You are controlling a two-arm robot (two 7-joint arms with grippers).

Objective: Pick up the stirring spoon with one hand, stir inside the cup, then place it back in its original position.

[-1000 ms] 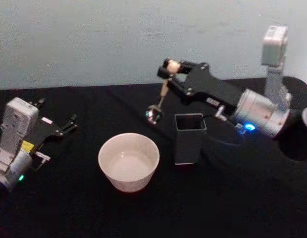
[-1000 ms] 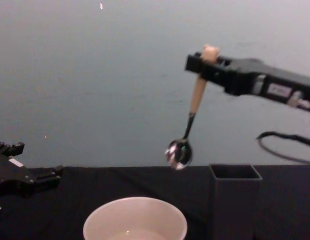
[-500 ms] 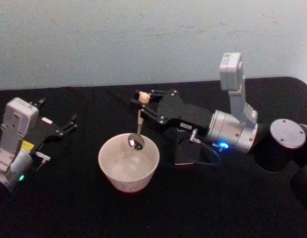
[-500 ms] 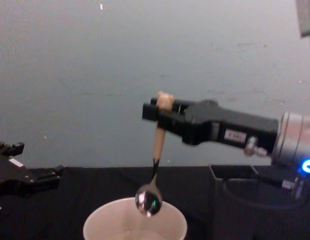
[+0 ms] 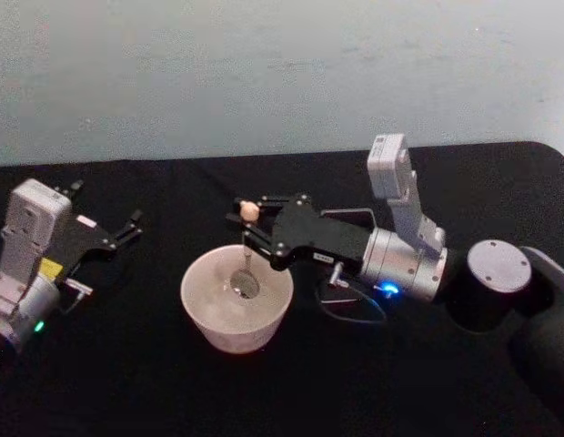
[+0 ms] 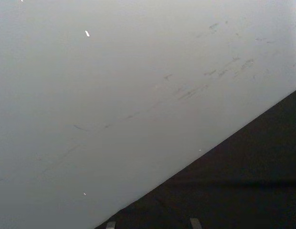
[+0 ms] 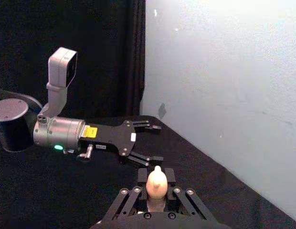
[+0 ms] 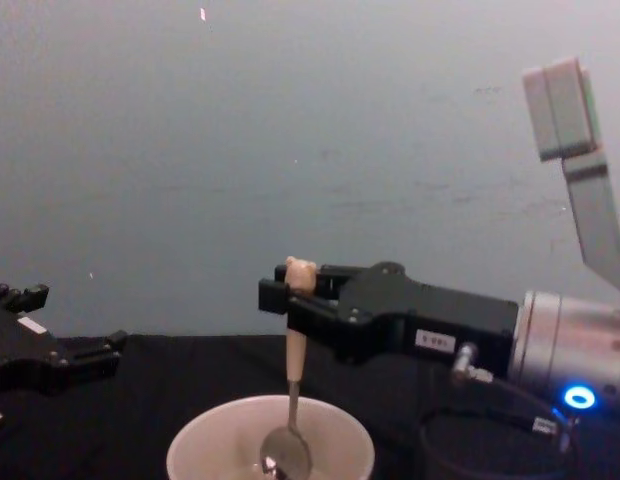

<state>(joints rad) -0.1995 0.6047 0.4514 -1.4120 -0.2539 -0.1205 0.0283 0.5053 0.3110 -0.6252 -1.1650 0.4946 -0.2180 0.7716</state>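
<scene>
— Holding what, the right claw (image 5: 249,217)?
— It's clamped on the stirring spoon (image 8: 294,360), which hangs upright with its bowl down inside the cup (image 5: 229,330) on the worktop (image 5: 127,382).
— And the left claw (image 5: 129,228)?
— Fingers spread, empty, well apart.

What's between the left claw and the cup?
In the head view, just bare black table between the open left gripper and the cup, where the right gripper holds the stirring spoon.
</scene>
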